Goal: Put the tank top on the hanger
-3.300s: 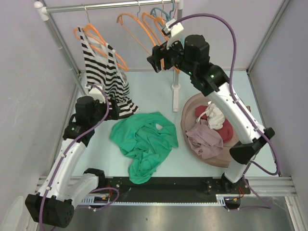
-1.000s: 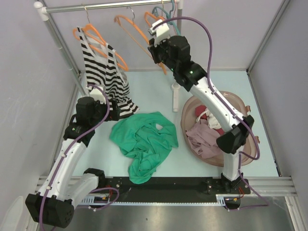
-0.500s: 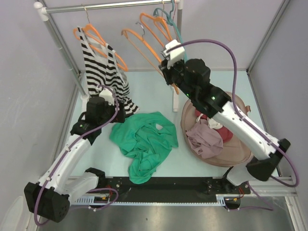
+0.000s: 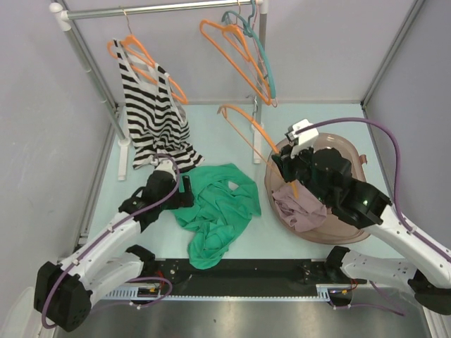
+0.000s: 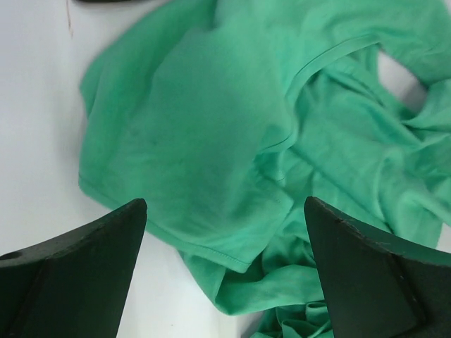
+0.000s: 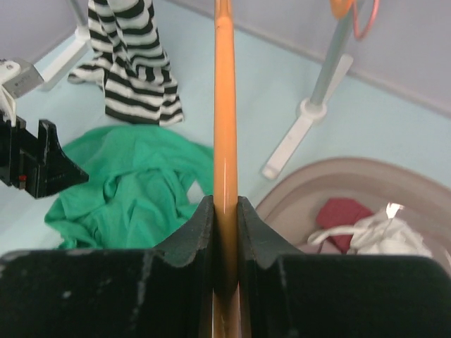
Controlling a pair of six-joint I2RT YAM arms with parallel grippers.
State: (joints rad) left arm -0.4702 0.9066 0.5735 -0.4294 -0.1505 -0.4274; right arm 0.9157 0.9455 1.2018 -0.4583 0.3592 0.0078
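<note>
Right wrist shows right tool [image 6: 225, 211] clamping hanger [image 6: 225, 105]; left tool [image 5: 224, 205] gapes above tank top [image 5: 204, 120].

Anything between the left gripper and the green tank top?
Nothing visible. The left gripper hangs open over the tank top's left edge, and its wrist view shows nothing lying over the fabric between the jaws. The hanger is off to the right, clamped in the right gripper.

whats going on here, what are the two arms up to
The right gripper is shut on an orange hanger, holding it off the rail, over the basket. The left gripper hovers open over the crumpled green tank top on the table, not gripping it. The top is not yet on the hanger.
</note>
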